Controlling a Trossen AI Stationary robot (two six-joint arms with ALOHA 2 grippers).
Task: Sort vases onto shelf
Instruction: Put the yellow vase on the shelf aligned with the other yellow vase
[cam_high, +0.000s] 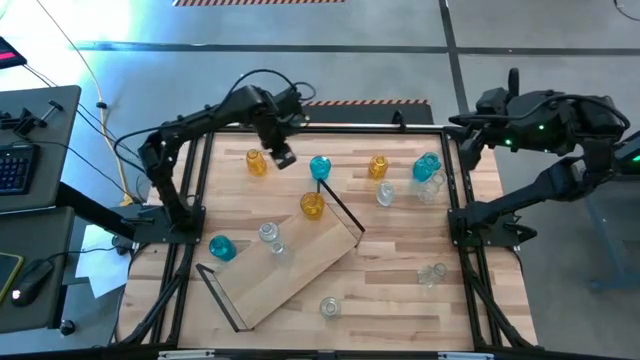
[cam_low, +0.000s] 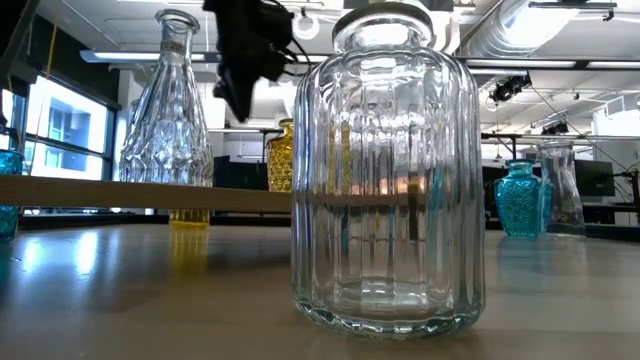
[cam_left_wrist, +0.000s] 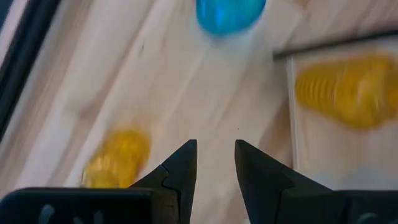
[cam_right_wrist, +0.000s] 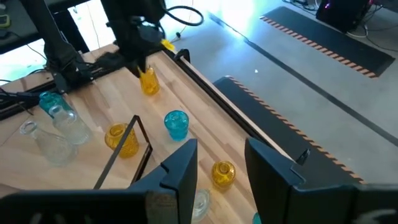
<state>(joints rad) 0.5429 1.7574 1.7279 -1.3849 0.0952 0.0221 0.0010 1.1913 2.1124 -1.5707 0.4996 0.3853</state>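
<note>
While the left claw (cam_high: 281, 157) hangs released and empty, an amber vase (cam_high: 257, 163) stands just beside it.

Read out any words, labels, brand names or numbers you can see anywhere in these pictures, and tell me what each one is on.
None can be read in any view.
The vases, the shelf and the table carry no print or labels.
The keyboard beside the table is too small for its keys to be read.

The long light-wood shelf (cam_high: 290, 270) lies slantwise at the bench's (cam_high: 400, 300) lower centre. A small amber glass vase (cam_high: 312, 205) and a small clear glass vase (cam_high: 269, 234) stand on it. Other vases are scattered across the upper right.
</note>
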